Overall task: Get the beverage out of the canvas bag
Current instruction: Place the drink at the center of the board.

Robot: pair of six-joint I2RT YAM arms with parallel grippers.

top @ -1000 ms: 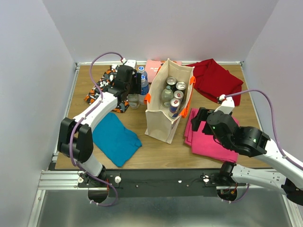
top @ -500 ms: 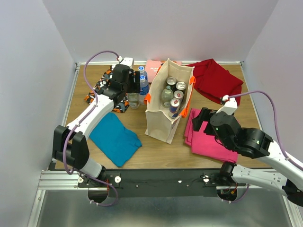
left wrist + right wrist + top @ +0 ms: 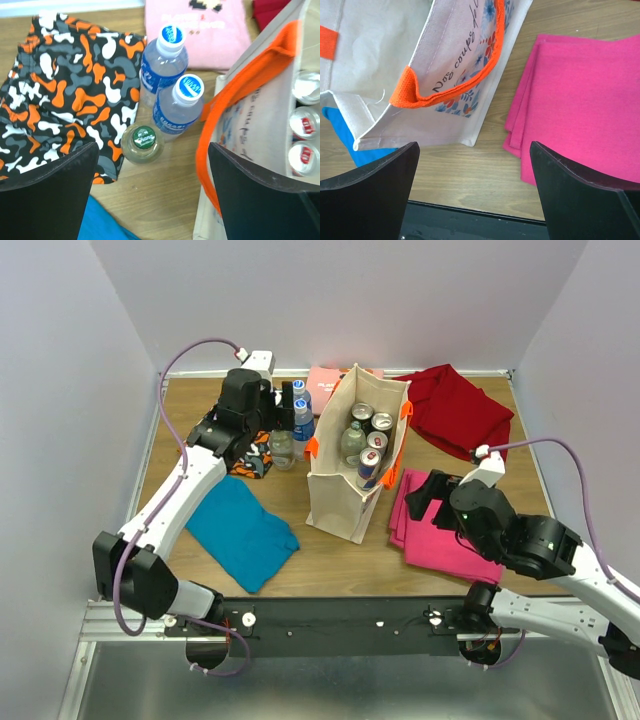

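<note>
Reaching from the lower left of the overhead view, the left arm stretches up toward the upper left of the tabletop. Its wrist is bent over so that the left tool points forward and down at a slant. The jaws are released and spread wide with nothing between them. In the wrist view they frame two blue-capped water bottles and a green-capped bottle, all upright on the wood just left of the canvas bag. The right arm is folded low at the lower right of the frame, elbow out. The right tool is aimed at the bag's near right corner from just beside it, its jaws also apart and empty. The bag stands upright at the middle of the tabletop, mouth open, with an orange handle on each long side and printed lettering on one wall. Inside it are several cans and a clear bottle. Folded cloths lie around it: a camouflage cloth in orange, black and white at upper left, a pale pink cloth behind the bottles, a dark red cloth at upper right, a magenta cloth under the right tool, and a teal cloth at lower left. The tabletop is light wood with a metal rail along its near edge, closed in by plain pale walls.
</note>
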